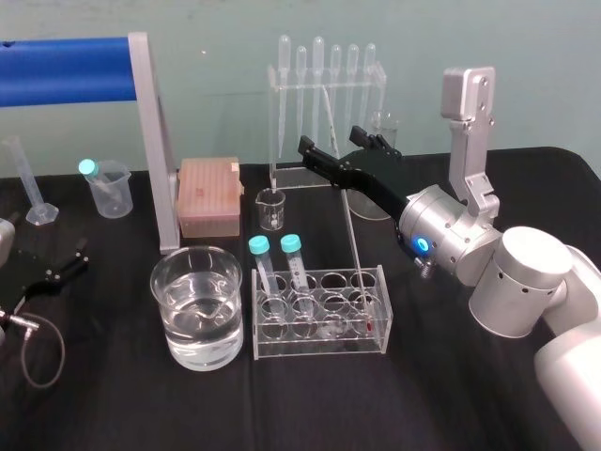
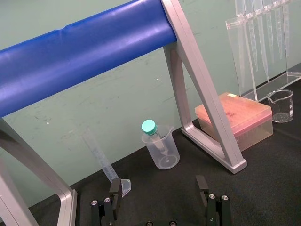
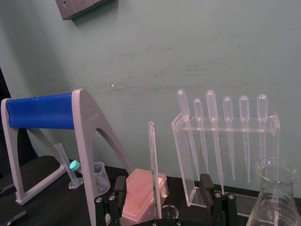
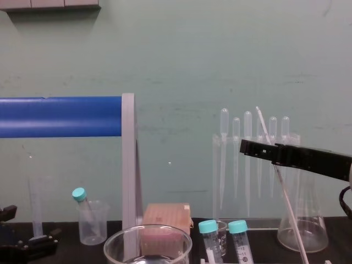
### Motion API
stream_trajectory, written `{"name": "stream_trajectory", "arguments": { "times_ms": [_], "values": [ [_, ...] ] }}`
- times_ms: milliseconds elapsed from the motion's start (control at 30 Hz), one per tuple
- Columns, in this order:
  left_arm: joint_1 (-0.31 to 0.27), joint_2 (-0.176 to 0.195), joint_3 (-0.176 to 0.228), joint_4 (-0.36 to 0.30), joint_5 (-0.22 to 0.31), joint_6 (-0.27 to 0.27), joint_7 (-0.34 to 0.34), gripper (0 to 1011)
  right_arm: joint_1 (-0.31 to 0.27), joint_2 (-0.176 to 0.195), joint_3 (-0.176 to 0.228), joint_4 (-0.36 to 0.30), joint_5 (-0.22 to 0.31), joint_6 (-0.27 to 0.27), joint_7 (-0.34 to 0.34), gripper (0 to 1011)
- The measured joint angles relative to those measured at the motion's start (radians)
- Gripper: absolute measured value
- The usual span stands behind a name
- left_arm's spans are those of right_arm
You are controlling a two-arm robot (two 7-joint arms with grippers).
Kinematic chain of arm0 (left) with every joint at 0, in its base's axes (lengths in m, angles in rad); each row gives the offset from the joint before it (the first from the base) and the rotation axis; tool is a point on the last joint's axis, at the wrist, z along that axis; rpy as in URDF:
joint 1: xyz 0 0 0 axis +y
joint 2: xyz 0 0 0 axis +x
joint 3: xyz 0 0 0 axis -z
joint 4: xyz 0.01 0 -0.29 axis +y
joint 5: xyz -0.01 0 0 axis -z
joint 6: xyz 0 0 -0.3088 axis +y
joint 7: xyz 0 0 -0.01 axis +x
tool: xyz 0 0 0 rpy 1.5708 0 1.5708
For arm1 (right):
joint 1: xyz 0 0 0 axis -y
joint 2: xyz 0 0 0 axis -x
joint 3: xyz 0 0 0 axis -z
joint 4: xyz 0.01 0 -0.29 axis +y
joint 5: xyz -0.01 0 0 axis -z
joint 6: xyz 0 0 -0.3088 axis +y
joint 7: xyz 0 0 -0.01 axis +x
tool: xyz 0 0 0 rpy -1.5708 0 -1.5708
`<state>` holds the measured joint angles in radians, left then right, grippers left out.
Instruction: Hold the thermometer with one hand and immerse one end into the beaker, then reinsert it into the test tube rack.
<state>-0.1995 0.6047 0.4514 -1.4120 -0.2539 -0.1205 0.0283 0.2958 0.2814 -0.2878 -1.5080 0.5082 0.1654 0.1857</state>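
Counter [image 1: 423, 404]: black-covered; all items stand on it.
Blue roller frame [image 1: 66, 70]: upper left of the head view, carried on a grey upright leg.
Right claw [image 1: 331, 139]: reached in from the right to centre frame, just in front of the pipette stand. The fingers are held apart, one on either side of the thermometer's upper part. In the right wrist view a gap shows on both sides, so the rod is not clamped.
Pipette stand [image 1: 275, 132]: clear acrylic, upper centre, with a row of bulb-topped pipettes hung in it.
Test tube rack [image 1: 319, 343]: clear, lower centre. Two teal-capped tubes are seated at its left end.
Beaker [image 1: 169, 310]: wide, clear, part filled with clear liquid, just left of the rack.
Tip box [image 1: 208, 195]: pinkish, behind the beaker, against the frame's leg.
Left claw [image 2: 158, 188]: low at the left edge of the head view, well apart from the rack, fingers spread and holding nothing.
Conical flask [image 4: 302, 225]: behind the right claw.
Small beaker [image 1: 270, 209]: between tip box and pipette stand.
Thermometer [image 1: 355, 235]: seated in the rack's right end, red tip near the base, top tilted toward upper left.
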Motion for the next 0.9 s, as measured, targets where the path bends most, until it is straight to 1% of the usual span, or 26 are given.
{"name": "stream_trajectory", "arguments": {
  "times_ms": [500,900],
  "values": [
    [0.000,0.000,0.000,0.000,0.000,0.000,0.000,1008,0.005,-0.009,0.010,0.013,0.002,0.028,0.021,1003],
    [0.000,0.000,0.000,0.000,0.000,0.000,0.000,1008,0.006,-0.010,0.009,0.015,0.002,0.032,0.022,1003]
  ]
}}
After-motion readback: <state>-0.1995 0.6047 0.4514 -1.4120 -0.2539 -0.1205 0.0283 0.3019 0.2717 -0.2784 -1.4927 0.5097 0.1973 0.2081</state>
